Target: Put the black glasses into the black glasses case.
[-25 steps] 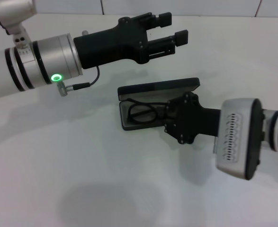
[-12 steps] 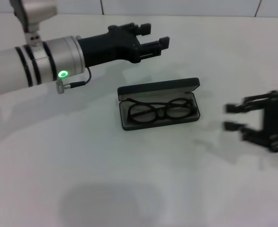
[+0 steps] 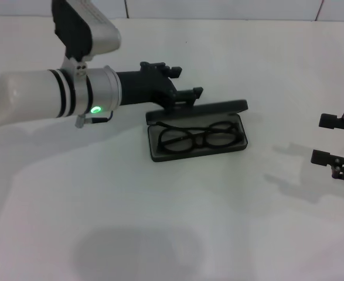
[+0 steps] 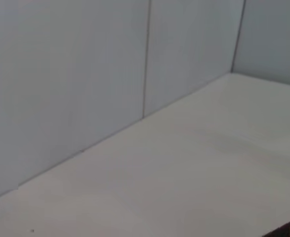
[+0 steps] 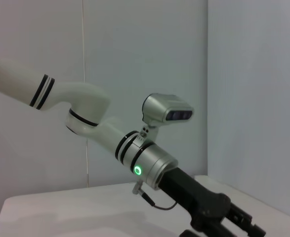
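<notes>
Head view: black glasses (image 3: pixel 198 136) lie inside the open black glasses case (image 3: pixel 160 156).

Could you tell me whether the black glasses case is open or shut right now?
Open. The black glasses case shows its grey lining with the black glasses lying inside, lid raised behind them; the left gripper is at the lid's far edge.
</notes>
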You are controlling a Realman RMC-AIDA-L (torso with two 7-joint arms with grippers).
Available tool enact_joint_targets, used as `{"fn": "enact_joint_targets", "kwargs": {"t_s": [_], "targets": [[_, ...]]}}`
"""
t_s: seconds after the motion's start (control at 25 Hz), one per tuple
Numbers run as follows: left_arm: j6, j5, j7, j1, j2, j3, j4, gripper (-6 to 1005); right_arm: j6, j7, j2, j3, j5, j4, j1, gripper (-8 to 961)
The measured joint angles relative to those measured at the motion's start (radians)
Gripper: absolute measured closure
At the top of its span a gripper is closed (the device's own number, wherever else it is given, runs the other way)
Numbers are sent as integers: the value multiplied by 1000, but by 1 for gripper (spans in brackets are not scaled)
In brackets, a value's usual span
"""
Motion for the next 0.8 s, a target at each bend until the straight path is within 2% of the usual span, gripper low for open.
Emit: {"fn": "enact_joint_targets", "kwargs": {"t_s": [0.08, 0.28, 0.52, 0.56, 0.68, 0.8], "targets": [[-4, 0, 0, 0, -1, 23, 0, 289, 1, 0, -1, 1, 0, 2, 0, 308], [6, -4, 67, 19, -2, 90, 3, 268, 12, -1, -7, 2, -1, 3, -5, 305], [35, -40, 153, 63, -7, 106, 18, 225, 40, -6, -6, 3, -3, 6, -7, 284], [148, -138, 223, 109, -2, 103, 60, 218, 36, -8, -4, 3, -3, 6, -5, 280], [306, -229, 289, 155, 11, 87, 97, 196, 32, -9, 5, 3, -3, 7, 8, 269], [544, -254, 305, 190, 42, 52, 123, 174, 25, -9, 23, 4, 5, 34, 47, 258]]}}
